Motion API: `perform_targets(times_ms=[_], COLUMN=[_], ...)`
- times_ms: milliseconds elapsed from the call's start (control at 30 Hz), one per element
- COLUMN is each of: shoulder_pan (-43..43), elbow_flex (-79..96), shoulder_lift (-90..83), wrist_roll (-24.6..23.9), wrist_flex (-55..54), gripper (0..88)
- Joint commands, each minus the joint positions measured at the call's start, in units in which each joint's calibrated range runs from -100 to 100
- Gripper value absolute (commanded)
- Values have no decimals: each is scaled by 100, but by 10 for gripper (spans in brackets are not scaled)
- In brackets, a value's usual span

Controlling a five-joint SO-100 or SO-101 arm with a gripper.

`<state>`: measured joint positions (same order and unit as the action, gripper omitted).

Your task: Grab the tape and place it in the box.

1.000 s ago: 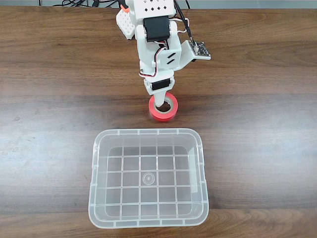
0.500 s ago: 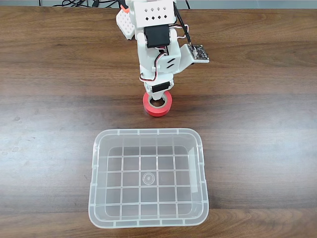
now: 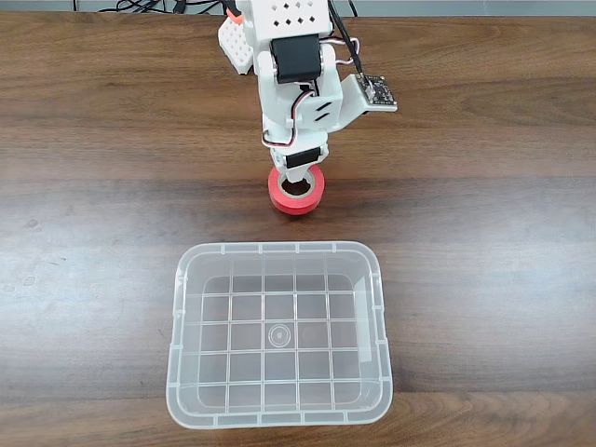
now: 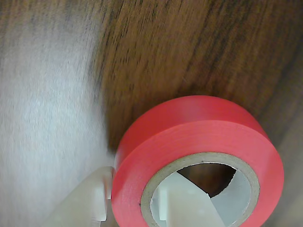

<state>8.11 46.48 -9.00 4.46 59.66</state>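
The tape (image 3: 296, 195), a small red-orange roll with a pale core, sits near the middle of the table, well in from every edge. The box (image 3: 177, 321), a clear rectangular bin with rounded corners and a grid bottom, stands open by the near edge, apart from the tape.

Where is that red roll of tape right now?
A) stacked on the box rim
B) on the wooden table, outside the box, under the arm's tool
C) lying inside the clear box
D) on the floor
B: the tape sits on the table beyond the box, with the tool straddling its wall.
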Motion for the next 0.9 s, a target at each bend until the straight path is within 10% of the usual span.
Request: perform_targets(times_ms=[0,867], shoulder_pan=[23,-482], elbow_flex=[-1481,-4407], shoulder_lift=[-1481,-1465], wrist_roll=[28,-14], wrist_flex=[1046,1962], gripper=[25,30])
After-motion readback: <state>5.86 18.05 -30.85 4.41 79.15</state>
